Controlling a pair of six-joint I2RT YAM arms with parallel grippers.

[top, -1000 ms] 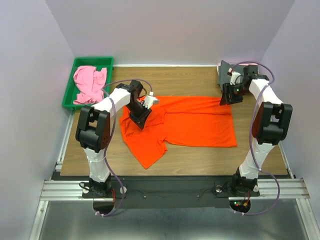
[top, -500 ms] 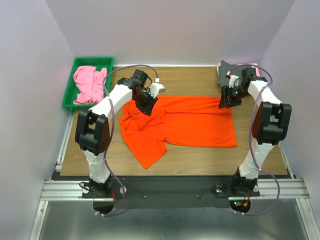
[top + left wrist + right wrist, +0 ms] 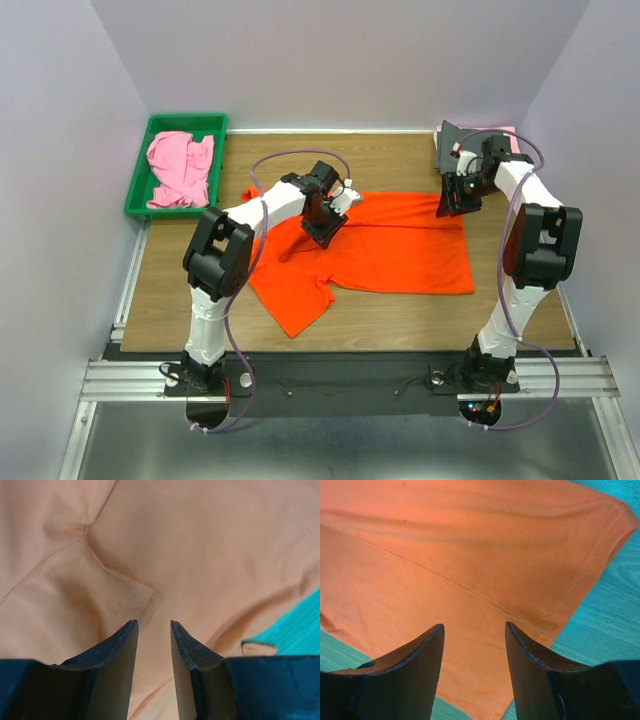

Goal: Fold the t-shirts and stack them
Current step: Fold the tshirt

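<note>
Top external view: the orange shirt [image 3: 400, 250] lies hardly folded on the bench [image 3: 400, 160], the pink shirt [image 3: 178, 165] in the tray [image 3: 137, 192], left fingers [image 3: 120, 665] and right fingers [image 3: 415, 660] open, empty

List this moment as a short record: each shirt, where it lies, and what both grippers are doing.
orange t-shirt: spread on the table, rumpled at its left end
pink t-shirt: bunched in the green tray, far left corner
left gripper: open, close over the orange t-shirt's creases
right gripper: open, over the orange t-shirt's far right corner, holding nothing
</note>
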